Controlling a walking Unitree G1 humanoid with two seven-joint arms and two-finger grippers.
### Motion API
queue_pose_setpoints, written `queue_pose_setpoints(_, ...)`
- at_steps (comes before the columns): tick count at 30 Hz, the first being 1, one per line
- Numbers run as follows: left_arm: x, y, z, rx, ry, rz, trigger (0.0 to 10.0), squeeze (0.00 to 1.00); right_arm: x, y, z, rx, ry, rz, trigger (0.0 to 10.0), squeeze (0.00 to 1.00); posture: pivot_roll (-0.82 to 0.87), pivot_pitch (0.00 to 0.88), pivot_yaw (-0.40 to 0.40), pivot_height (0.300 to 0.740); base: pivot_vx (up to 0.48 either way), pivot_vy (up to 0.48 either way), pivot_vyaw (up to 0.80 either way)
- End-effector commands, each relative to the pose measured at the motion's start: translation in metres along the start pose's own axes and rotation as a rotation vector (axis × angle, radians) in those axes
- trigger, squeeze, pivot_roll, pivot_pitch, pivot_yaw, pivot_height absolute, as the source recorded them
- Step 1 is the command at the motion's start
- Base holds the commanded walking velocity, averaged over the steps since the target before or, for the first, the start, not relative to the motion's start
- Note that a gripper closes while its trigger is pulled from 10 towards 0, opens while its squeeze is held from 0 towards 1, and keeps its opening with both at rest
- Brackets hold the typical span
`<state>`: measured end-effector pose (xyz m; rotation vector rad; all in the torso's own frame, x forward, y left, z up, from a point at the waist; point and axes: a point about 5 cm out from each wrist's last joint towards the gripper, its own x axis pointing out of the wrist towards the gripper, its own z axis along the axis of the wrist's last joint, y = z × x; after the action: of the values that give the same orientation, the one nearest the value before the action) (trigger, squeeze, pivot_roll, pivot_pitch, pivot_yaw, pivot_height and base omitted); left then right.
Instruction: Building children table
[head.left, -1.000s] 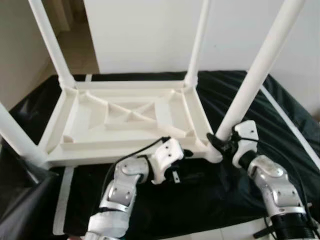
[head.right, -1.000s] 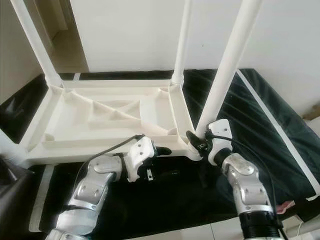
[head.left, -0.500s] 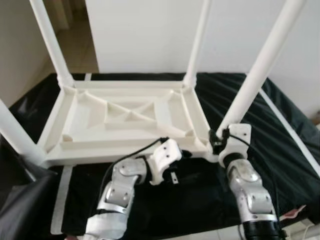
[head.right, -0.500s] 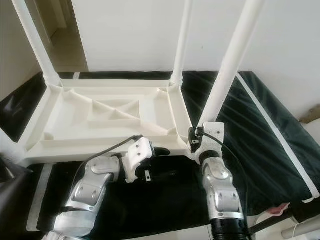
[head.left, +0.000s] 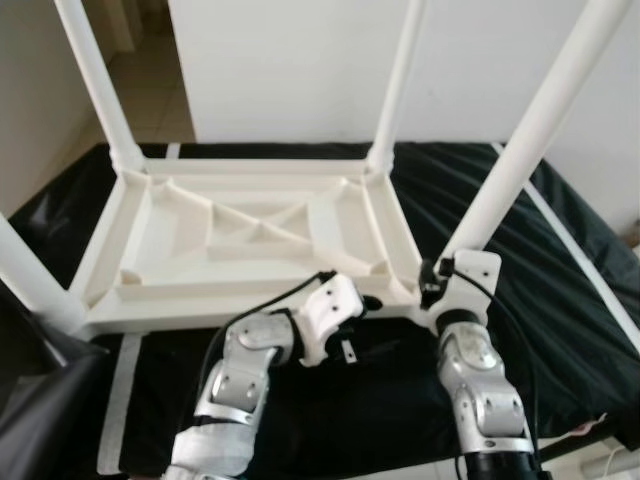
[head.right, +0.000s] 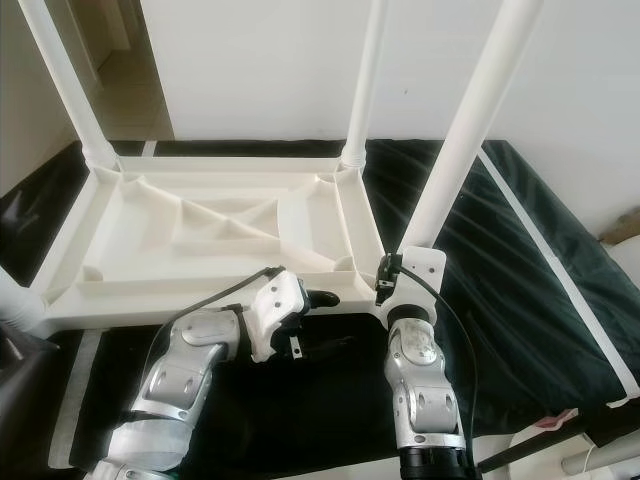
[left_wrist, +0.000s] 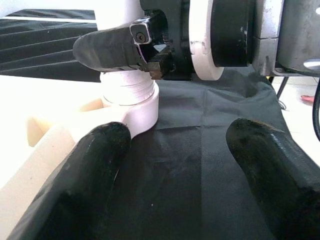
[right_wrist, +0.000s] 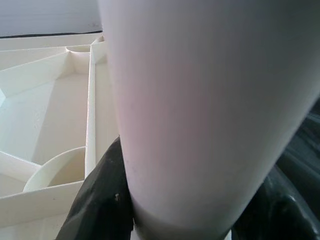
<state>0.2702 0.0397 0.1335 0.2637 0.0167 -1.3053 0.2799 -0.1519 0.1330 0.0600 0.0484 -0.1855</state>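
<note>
Table frame (head.left: 250, 235): smooth white plastic, slight sheen. Leg (right_wrist: 200, 110): same plastic, matt. Black cover (head.right: 520, 270): thin cloth, creased. Tool fingers (left_wrist: 95, 170): black, matt, rubbery.

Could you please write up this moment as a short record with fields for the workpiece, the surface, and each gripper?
workpiece: white children's table, upside down, four legs pointing up
surface: black cloth under the table
right gripper: at the base of the near right leg, fingers on either side of it
left gripper: open, low over the cloth beside that leg's corner socket
</note>
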Motion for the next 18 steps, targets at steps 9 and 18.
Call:
queue_pose_setpoints(9,0.002,0.008,0.002,-0.01,-0.014,0.181,10.0,0.0,-0.008,-0.022,0.001,0.047,-0.054,0.101,10.0,1.0,-0.04,0.0,-0.032,0.74,0.0,0.0,0.0)
queue_pose_setpoints(18,0.0,0.007,0.001,-0.011,-0.013,0.179,10.0,0.0,-0.014,-0.048,0.001,-0.015,-0.07,0.299,10.0,0.0,-0.04,0.0,-0.029,0.74,0.0,0.0,0.0)
